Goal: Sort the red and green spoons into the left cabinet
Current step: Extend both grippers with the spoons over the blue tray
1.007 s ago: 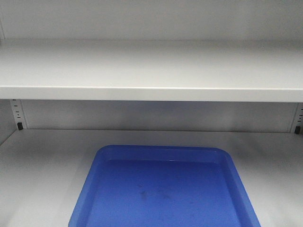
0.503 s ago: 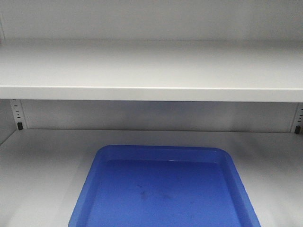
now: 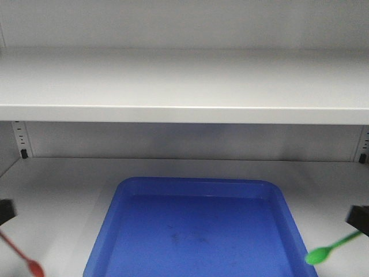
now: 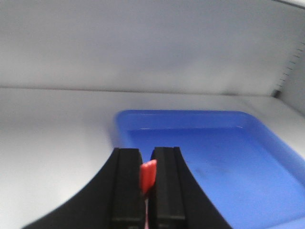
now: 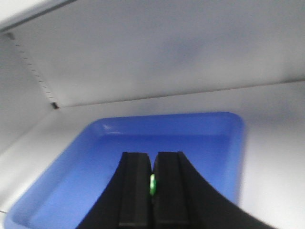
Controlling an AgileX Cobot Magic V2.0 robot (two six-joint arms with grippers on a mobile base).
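Red spoon (image 3: 34, 267) pinched in left end effector (image 4: 147, 164), green spoon (image 3: 319, 254) pinched in right end effector (image 5: 152, 167)

The cabinet (image 3: 184, 86) has smooth, matt white shelf boards. The blue tray (image 3: 199, 186) looks like plastic, faintly glossy, with dark scuffs on its floor. The red spoon (image 3: 33, 267) and green spoon (image 3: 320, 254) are bright, smooth plastic; the black fingers (image 4: 125, 191) look matt

Both grippers closed, each pinching a spoon
Left gripper (image 4: 147, 155) has its black jaws nearly together on the red spoon (image 4: 147, 175); right gripper (image 5: 152, 160) clamps the green spoon (image 5: 152, 184) likewise; in the front view both show only at the side edges.
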